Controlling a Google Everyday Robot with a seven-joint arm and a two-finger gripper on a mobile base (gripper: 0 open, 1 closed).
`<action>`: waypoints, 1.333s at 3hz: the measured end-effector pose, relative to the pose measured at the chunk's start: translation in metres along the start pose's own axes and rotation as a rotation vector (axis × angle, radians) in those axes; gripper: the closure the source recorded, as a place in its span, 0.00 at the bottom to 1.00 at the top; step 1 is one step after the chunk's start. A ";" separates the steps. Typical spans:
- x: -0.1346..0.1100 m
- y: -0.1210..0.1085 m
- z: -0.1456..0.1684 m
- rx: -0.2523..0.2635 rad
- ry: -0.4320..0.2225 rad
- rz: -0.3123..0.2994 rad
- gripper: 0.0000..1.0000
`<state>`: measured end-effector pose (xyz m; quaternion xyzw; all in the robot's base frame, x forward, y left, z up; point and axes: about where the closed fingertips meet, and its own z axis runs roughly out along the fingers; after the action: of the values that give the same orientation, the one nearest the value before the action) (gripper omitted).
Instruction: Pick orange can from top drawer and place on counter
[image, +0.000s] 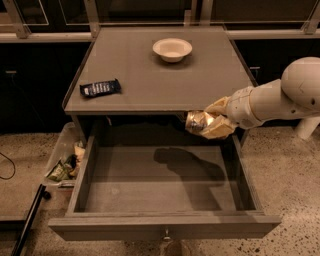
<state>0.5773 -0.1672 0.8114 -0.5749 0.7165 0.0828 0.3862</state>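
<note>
My gripper (210, 121) reaches in from the right on a white arm and is shut on the orange can (196, 122), which lies sideways between the cream fingers (218, 130). The can hangs in the air over the back right of the open top drawer (160, 181), about level with the front edge of the counter (160, 75). The drawer floor is bare, with the arm's shadow across it. The drawer's front panel and small knob show at the bottom.
A white bowl (172, 49) stands at the back middle of the counter. A dark blue snack-bar wrapper (100, 88) lies near its front left edge. A clear bin with wrappers (65, 165) sits on the floor left of the drawer. A dark rod (27, 220) lies at bottom left.
</note>
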 end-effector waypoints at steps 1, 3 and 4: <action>-0.018 -0.003 0.000 0.004 -0.010 -0.041 1.00; -0.090 -0.023 -0.050 0.075 -0.015 -0.224 1.00; -0.098 -0.061 -0.057 0.098 -0.041 -0.237 1.00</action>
<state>0.6090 -0.1448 0.9338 -0.6343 0.6386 0.0130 0.4355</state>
